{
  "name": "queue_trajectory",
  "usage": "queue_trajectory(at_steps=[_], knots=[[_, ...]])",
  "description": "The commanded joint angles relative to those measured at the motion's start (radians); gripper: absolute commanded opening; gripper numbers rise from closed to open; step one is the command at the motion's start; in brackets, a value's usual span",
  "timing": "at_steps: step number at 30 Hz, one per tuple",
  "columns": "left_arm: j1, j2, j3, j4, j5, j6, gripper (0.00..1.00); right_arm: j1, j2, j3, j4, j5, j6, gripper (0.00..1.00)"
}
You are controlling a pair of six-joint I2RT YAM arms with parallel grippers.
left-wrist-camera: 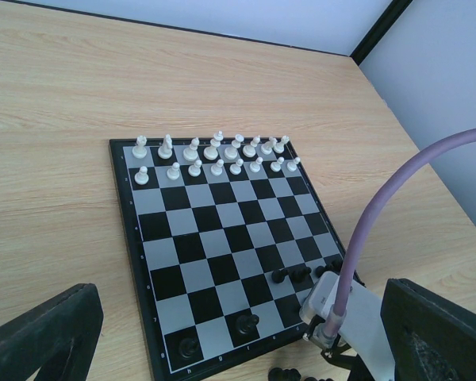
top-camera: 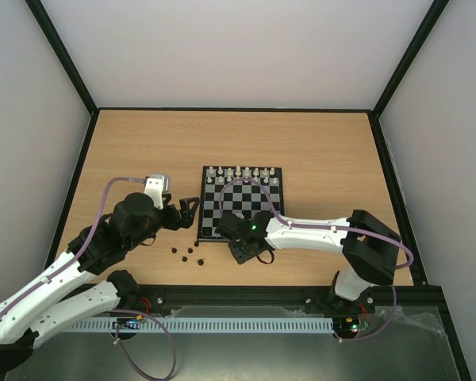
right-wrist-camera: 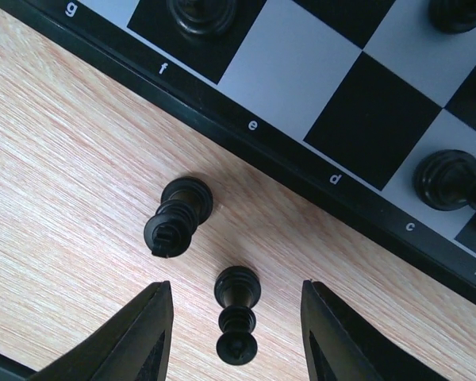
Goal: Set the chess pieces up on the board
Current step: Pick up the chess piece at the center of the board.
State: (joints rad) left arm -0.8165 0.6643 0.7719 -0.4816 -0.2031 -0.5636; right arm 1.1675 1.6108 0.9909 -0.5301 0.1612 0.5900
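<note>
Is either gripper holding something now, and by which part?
Nothing is held. The open right gripper flanks a black piece standing on the table without touching it; the left gripper is empty.

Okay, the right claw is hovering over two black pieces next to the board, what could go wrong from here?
The open right claw straddles one black piece; closing off-centre could tip it. Its neighbour sits close to one finger and might get knocked. Black pieces already on the board's edge rows could be bumped during placement.
</note>
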Motion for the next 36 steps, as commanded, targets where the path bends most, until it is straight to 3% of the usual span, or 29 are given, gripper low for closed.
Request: queue_trajectory(at_steps=[1, 19, 36], knots=[[0.007, 0.000, -0.006, 0.009, -0.009, 0.005, 0.99, 0.009, -0.038, 0.024, -0.066, 0.042, 0.013, 0.47], [0.007, 0.003, -0.007, 0.012, -0.005, 0.006, 0.99, 0.010, -0.130, -0.006, -0.055, 0.044, 0.036, 0.46], [0.007, 0.006, -0.007, 0.012, -0.002, 0.007, 0.99, 0.009, -0.037, -0.046, -0.004, -0.041, 0.021, 0.41]])
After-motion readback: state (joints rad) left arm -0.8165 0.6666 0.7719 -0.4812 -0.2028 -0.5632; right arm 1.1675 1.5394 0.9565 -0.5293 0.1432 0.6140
